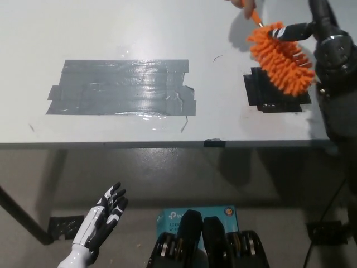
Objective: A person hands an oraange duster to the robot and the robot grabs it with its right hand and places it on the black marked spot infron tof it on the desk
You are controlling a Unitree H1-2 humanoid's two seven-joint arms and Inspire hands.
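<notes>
— Where's the orange duster?

— Upper right of the frame, hanging over the black marked spot on the desk. A person's hand at the top edge holds its handle.

— Have you got it?

— My right hand is up against its far side, one finger lying across the fluffy head. Whether my fingers are clamped on it, I cannot tell.

— So what's left?

— I judge the handover is under way: securing the grip, then setting it down on the spot.

— Your left hand?

— Lower left, below the desk edge, fingers apart, holding nothing.
</notes>
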